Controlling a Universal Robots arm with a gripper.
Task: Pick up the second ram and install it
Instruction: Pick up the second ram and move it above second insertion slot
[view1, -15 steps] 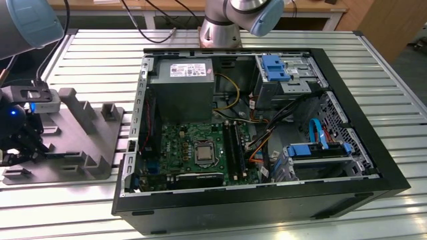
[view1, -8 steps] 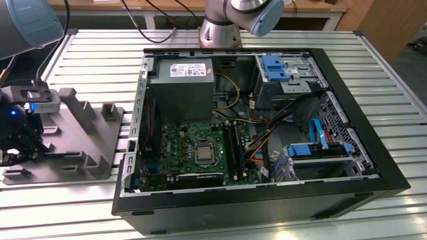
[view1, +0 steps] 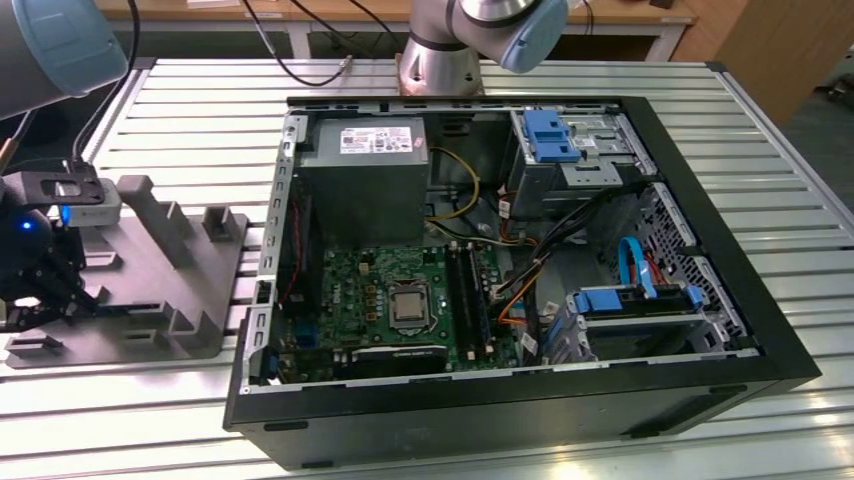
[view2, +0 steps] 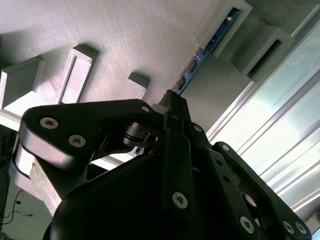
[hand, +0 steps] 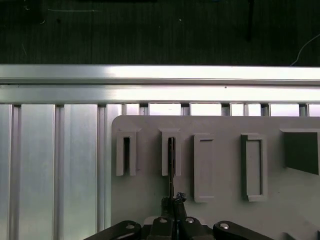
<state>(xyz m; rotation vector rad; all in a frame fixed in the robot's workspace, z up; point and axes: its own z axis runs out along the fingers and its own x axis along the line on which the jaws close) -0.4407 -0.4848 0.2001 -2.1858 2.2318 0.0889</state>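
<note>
Black end effector (hand: 173, 201) up front in both wrist views, fingers narrow, pinched on near end of the second ram (hand: 171, 162). Ram stands on edge in a slot of grey holder (hand: 225, 165) on slatted metal desk (hand: 50, 165). Exterior view: holder sits just beside open PC case (view1: 507, 250), at the exterior view's left.
</note>
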